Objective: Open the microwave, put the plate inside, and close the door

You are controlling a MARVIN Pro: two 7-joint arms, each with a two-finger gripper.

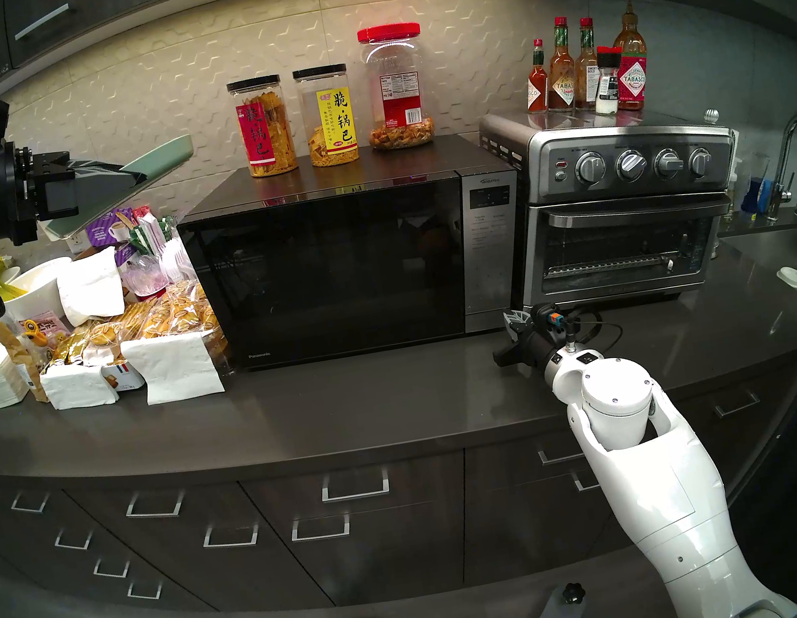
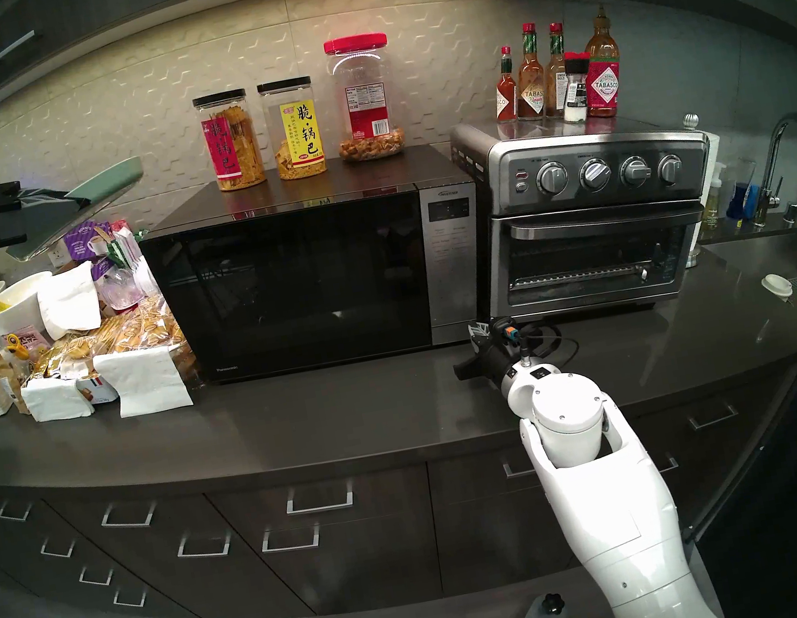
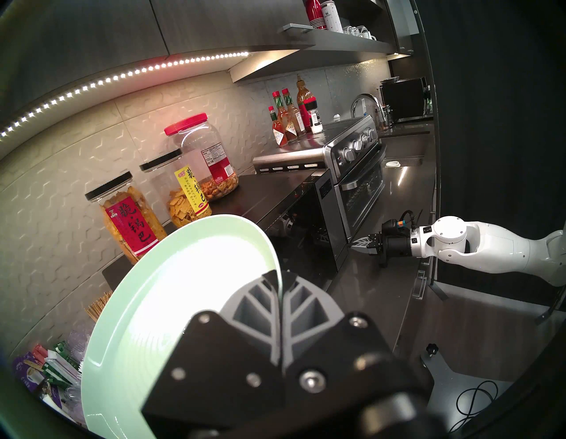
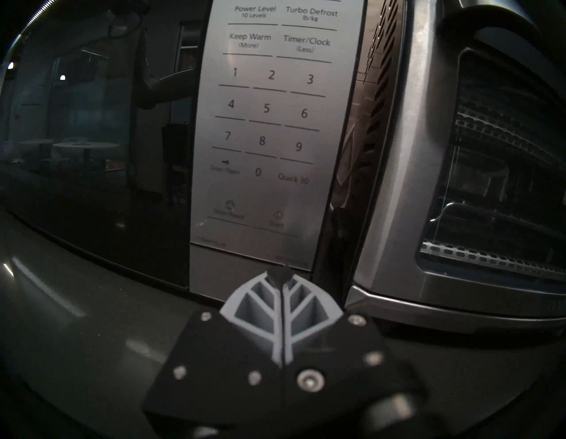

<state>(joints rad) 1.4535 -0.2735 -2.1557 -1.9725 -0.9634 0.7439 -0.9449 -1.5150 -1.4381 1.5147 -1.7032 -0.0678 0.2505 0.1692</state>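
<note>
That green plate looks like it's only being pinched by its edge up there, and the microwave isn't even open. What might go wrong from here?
1. The left gripper holds the plate by its rim alone, tilted, above the snack pile; it might slip.
2. The right gripper, shut, sits at the bottom of the control panel, below the faint Door Open key; it might press the wrong key.
3. The door is shut; once it opens, it may swing toward the plate's side.
</note>
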